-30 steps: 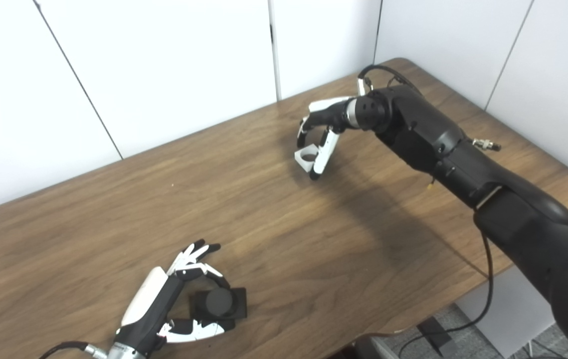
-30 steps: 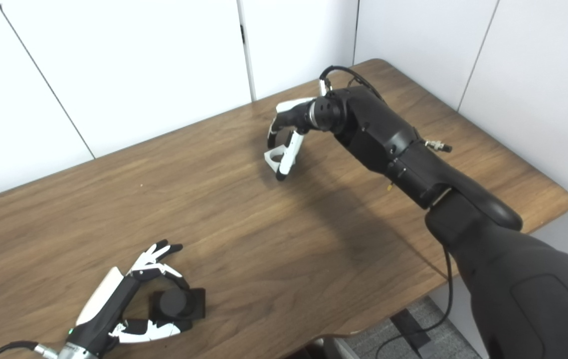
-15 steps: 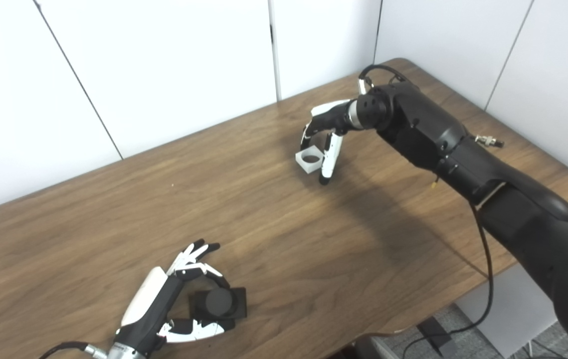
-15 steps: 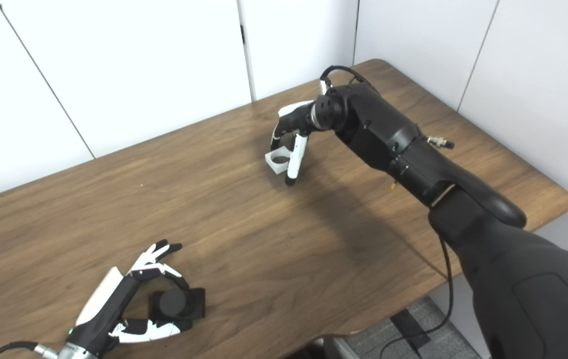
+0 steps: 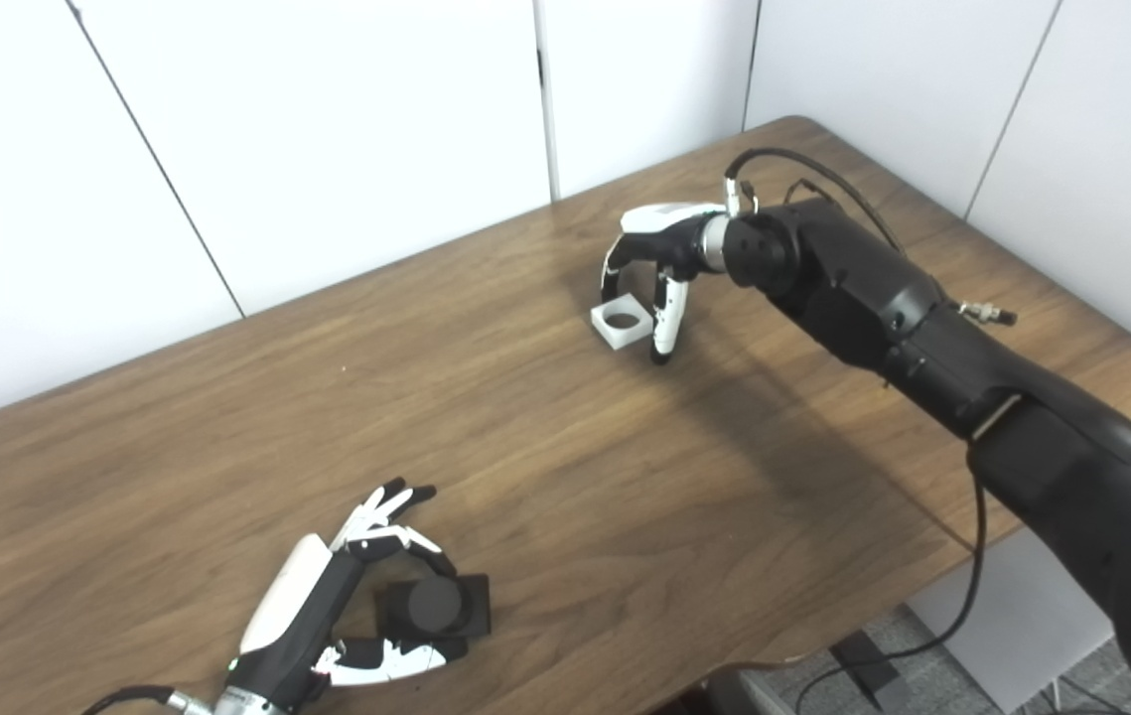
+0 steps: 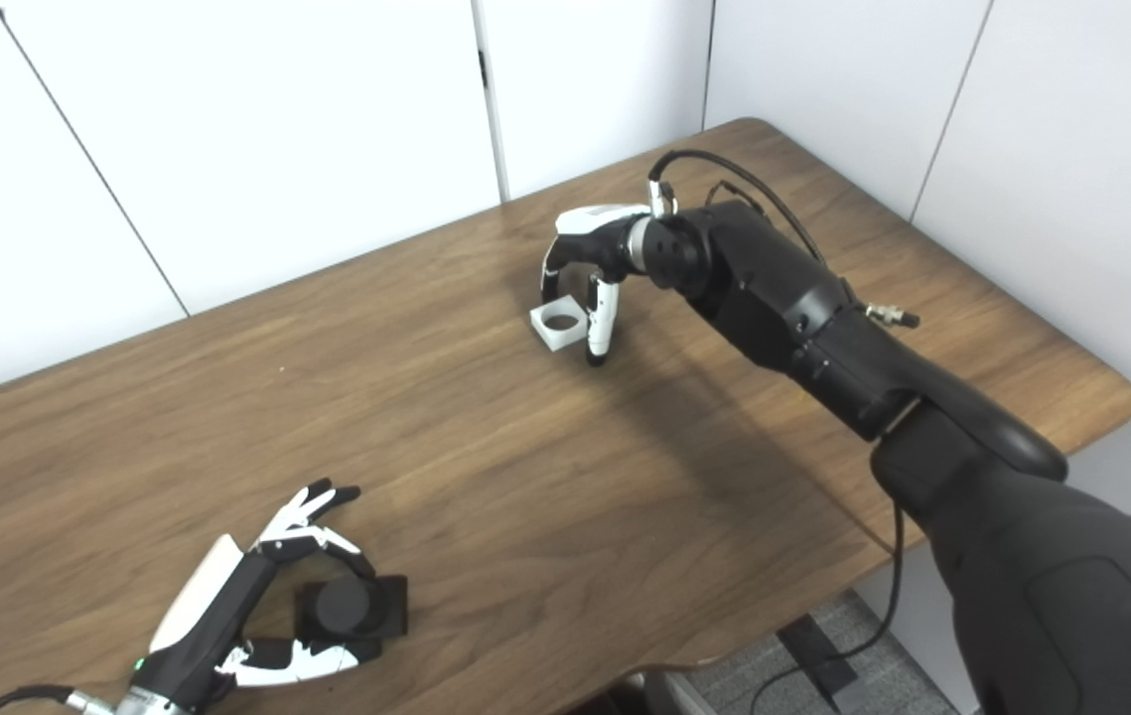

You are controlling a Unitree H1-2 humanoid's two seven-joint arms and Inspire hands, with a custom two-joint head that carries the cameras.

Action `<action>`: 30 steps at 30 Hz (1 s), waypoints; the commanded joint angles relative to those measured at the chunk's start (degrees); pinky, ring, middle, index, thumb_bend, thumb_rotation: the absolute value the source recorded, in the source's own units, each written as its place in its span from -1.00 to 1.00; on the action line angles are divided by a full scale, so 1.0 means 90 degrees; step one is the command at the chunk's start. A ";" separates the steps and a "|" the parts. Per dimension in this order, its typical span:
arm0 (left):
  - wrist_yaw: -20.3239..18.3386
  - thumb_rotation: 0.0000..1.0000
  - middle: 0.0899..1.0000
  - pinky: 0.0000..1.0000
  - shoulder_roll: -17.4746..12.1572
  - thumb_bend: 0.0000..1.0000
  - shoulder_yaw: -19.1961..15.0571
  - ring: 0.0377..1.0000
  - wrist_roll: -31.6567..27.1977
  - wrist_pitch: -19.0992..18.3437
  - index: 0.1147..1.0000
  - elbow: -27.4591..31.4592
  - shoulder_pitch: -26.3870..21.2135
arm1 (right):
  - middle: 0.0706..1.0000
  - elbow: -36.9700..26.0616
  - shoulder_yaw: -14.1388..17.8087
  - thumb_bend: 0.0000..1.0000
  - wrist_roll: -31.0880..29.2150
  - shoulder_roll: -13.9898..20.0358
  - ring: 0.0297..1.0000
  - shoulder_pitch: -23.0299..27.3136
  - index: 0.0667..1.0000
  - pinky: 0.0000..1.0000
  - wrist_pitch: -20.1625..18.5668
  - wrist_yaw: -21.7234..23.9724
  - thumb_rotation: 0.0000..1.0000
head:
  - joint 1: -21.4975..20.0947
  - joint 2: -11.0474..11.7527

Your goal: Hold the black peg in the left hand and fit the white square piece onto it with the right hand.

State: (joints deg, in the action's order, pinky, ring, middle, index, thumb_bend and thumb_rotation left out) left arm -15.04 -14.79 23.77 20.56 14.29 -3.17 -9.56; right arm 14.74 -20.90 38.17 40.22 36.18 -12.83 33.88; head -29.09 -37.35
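I have my right hand [image 5: 659,268] over the white square piece [image 5: 622,325], which looks light, rigid and slick, while my left hand [image 5: 332,606] is cupping the black peg [image 5: 434,604], fingers apart, on the tabletop [image 5: 545,497].

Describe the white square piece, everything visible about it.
The white square piece is a small, flat block that looks like plastic, with a round hole through its middle. It lies flat on the wooden table, hole up, near the far edge. The right hand arches over it, fingers curled down on either side: one fingertip reaches the piece's far corner and a white finger stands against its right edge. Whether the hand grips it firmly cannot be told. It is far from the black peg.
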 commanded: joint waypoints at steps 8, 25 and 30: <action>-0.0238 -0.89 0.85 0.98 -0.0147 0.04 0.0073 1.00 0.0213 -0.0420 -0.16 -0.0110 0.0299 | 0.75 0.0258 0.0280 0.54 -0.0091 -0.0102 0.83 -0.0270 0.28 0.73 0.0221 -0.0819 -0.77 | 0.0138 -0.0066; -0.0211 -0.88 0.85 0.95 -0.0121 0.04 0.0053 1.00 0.0202 -0.0411 -0.16 -0.0107 0.0342 | 0.71 0.0466 0.0306 0.56 -0.0014 -0.0460 0.76 -0.0773 0.27 0.65 0.0211 -0.1747 -0.75 | 0.0212 -0.0162; -0.0206 -0.88 0.85 0.90 -0.0116 0.04 0.0061 1.00 0.0224 -0.0457 -0.16 -0.0077 0.0358 | 0.70 0.0458 0.0241 0.58 -0.0035 -0.0473 0.75 -0.0786 0.23 0.67 0.0278 -0.1758 -0.77 | 0.0252 -0.0197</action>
State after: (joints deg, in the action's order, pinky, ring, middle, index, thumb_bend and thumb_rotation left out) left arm -14.52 -14.69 23.44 20.92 13.41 -2.67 -8.84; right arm 17.75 -16.56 36.83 37.46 30.66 -10.56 17.14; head -26.98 -39.02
